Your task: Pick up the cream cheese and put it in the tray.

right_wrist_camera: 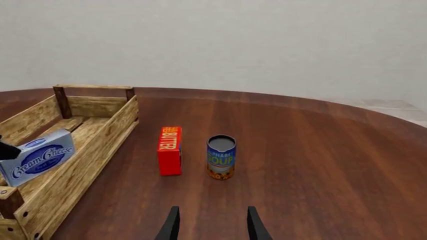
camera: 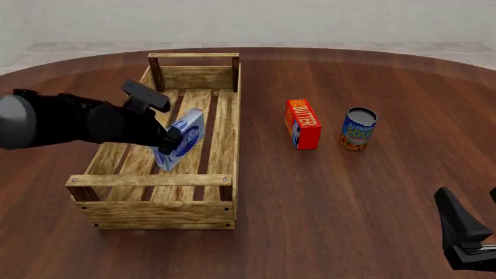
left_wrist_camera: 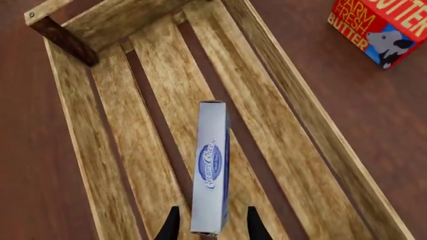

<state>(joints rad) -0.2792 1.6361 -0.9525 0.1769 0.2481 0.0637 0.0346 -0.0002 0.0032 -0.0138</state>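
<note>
the left gripper [camera: 169,139] is open around the cream cheese box [camera: 180,139], which is let go, tilted, in the slatted wooden tray [camera: 155,214]. the right gripper [right_wrist_camera: 210,225] sits empty with fingers apart, well away near the table edge, facing the butter box [right_wrist_camera: 169,150] and soup can [right_wrist_camera: 221,157].

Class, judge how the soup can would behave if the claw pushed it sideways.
The soup can stands upright, so a low push would probably slide it; a high one might tip it. Once on its round side, it would likely roll. It looks rigid, unlikely to dent.
</note>
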